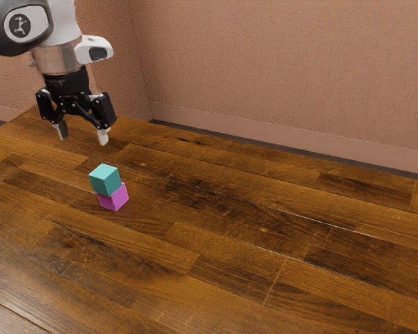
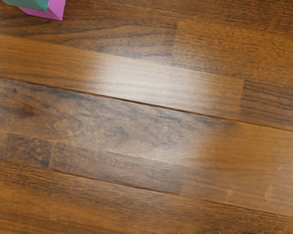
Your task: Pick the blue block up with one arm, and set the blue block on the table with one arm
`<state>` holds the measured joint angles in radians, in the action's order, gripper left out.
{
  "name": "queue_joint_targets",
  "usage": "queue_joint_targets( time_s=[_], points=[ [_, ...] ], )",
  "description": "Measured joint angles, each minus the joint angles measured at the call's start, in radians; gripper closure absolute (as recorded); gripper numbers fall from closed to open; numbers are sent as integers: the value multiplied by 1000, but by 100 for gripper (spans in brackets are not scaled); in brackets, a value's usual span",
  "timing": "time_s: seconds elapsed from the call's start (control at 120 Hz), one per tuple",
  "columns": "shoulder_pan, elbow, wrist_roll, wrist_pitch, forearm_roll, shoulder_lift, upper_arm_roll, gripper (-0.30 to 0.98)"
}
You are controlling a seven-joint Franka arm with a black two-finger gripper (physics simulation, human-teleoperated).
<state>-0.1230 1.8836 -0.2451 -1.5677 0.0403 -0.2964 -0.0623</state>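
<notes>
Empty tool (image 1: 83,138) hangs wide above the surface (image 1: 264,243), with the blue block (image 1: 105,180) perched on a pink block (image 1: 114,198)

The blue block, more teal than true blue, rests on top of the pink block, which stands on the surface and bears its weight. The upper block sits a little askew on the lower, overhanging in part, yet it looks settled. Being raised like this leaves its sides free, which should make it easy to grasp without touching its support.

The tool points downward, its fingers (image 1: 103,138) well parted and nothing between them. That spread suits a grasp from above, with one finger to pass down each side of the block. It hangs higher than the stack and, in the exterior view, off toward that view's left, so it does not seem lined up for the pick.

Picking up looks like the step in hand, with the task at its outset. The next move calls for bringing the tool over the stack, turning it to match the block's faces, then lowering only to the upper block's height. Going too deep could catch the pink block as well; a sideways brush could topple the pair. The bare wood near the stack offers room for setting down.
</notes>
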Motion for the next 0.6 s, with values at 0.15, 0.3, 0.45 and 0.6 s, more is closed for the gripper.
queue_joint_targets(
  time_s=[0.15,0.3,0.45,0.6],
  points=[
    [2,35,16,-29,-16,4,33,0],
    [48,100,19,-60,7,-6,-18,0],
    [162,291,8,-153,54,-69,-31,0],
    [210,341,18,-288,67,0,-29,0]
  ],
)
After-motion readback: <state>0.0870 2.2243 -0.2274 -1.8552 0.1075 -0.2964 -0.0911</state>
